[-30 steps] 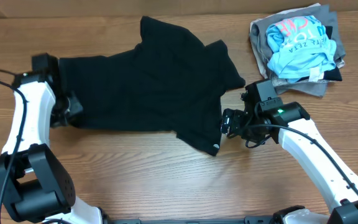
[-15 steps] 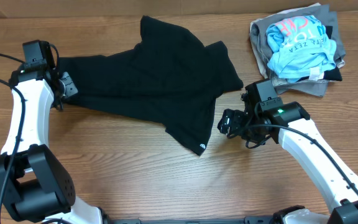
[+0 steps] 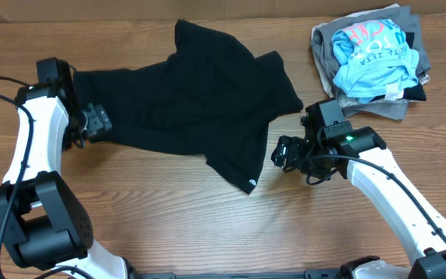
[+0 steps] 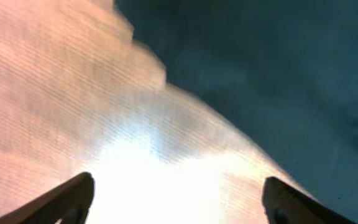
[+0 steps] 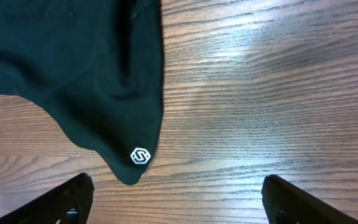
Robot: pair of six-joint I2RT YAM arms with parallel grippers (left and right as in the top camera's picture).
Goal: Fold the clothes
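The left claw [image 4: 178, 190] and right claw [image 5: 178, 186] both gape wide and empty, so closing carelessly on the bunched shirt [image 3: 184, 101] could snag several layers and skew the fold.

soft light from above, one wrist view blowing out

the overhead view is reading sharp and evenly bright, with light falling from above and only faint shadows lying on the wooden table [image 3: 169, 225]; the black shirt [image 3: 192, 108] is swallowing its own folds in near-flat darkness. the left wrist view is smearing with blur, a pinkish cast is tinting the wood, and glare is bleaching the lower middle to white. the right wrist view is showing crisp grain, a pale sheen glinting across its upper right.
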